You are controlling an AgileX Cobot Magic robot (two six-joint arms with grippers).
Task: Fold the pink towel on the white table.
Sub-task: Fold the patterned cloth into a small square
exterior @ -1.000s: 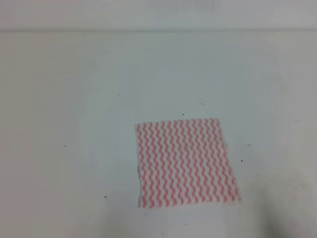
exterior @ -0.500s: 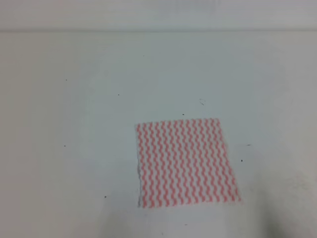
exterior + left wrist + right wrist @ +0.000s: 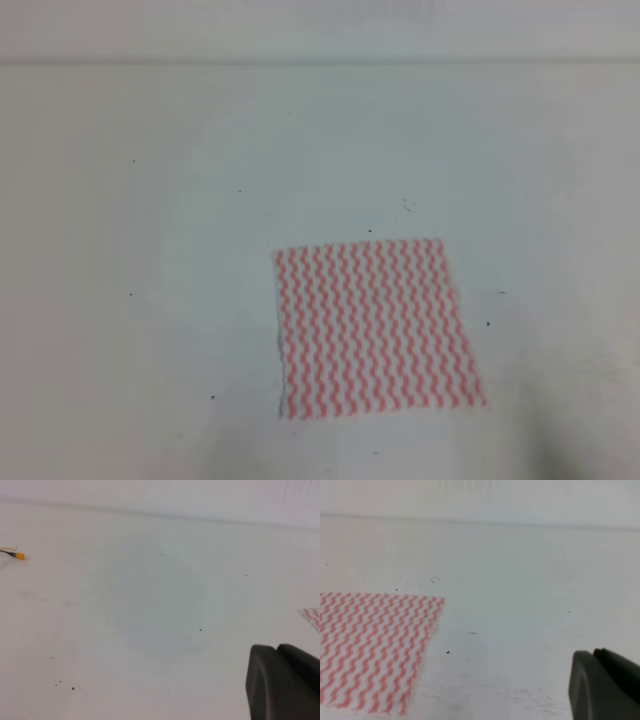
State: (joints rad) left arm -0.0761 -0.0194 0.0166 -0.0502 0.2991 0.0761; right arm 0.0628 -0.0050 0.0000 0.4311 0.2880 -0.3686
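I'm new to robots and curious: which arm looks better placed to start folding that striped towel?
Probably the right. Its wrist view shows much of the pink towel close by, while the left wrist view catches only a corner at its edge. Neither gripper touches it.

thin cloth pink towel, matt white table

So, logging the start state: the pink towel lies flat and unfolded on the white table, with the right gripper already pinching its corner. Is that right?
Not quite. The pink towel does lie flat and unfolded on the white table, but no gripper touches it: the exterior high view shows all four corners free.
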